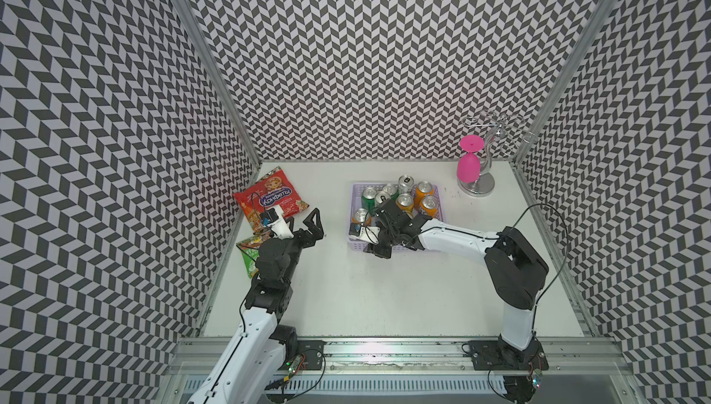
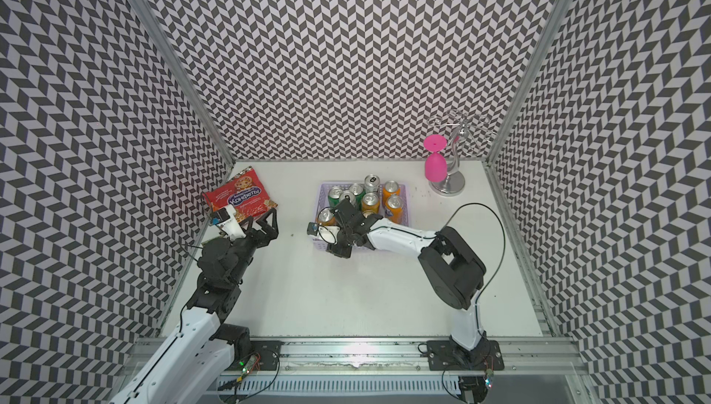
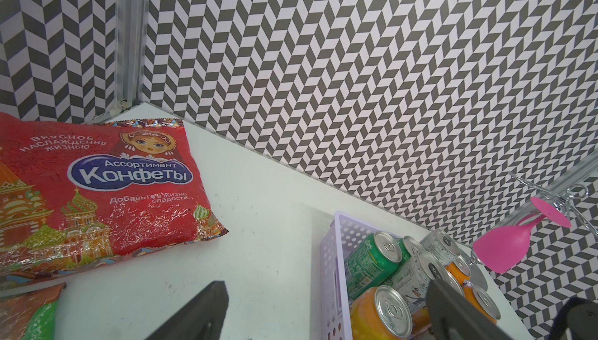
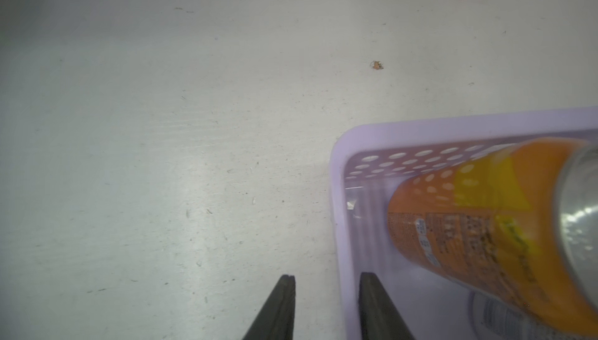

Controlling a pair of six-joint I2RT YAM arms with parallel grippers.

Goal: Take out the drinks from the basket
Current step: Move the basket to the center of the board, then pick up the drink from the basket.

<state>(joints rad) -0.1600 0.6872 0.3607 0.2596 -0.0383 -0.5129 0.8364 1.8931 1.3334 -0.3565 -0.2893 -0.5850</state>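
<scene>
The right gripper had its two black fingers a little apart and clamped on nothing. They straddled the near wall of the shallow lavender plastic basket with perforated sides. One finger was outside, over the white tabletop, and the other was inside, close against the wall. A strip of bare table showed between the outer finger and the rim.

Just past the inner finger, by the basket's rounded corner, was an orange aluminium can with a silver top. In both top views this orange can stood in the near-left part of the basket.

The other small drink cans crowded the far half. There were green ones, orange ones and a silver-white one at the far edge. Every can in view was inside the basket. The right arm's wrist covered the near middle, so what lay under it could not be told. A tiny orange-brown scrap lay on the table to the left of the basket.

The left gripper hung over the table, well to the left of the basket, with its jaws spread wide and holding nothing. Beyond it, by the left wall, a red foil candy bag with Cyrillic lettering lay flat. A green-and-orange snack bag lay nearer, partly hidden under the left arm.

Past the basket's far-right corner, a pink goblet hung bowl-down on a chrome wire glass rack.
</scene>
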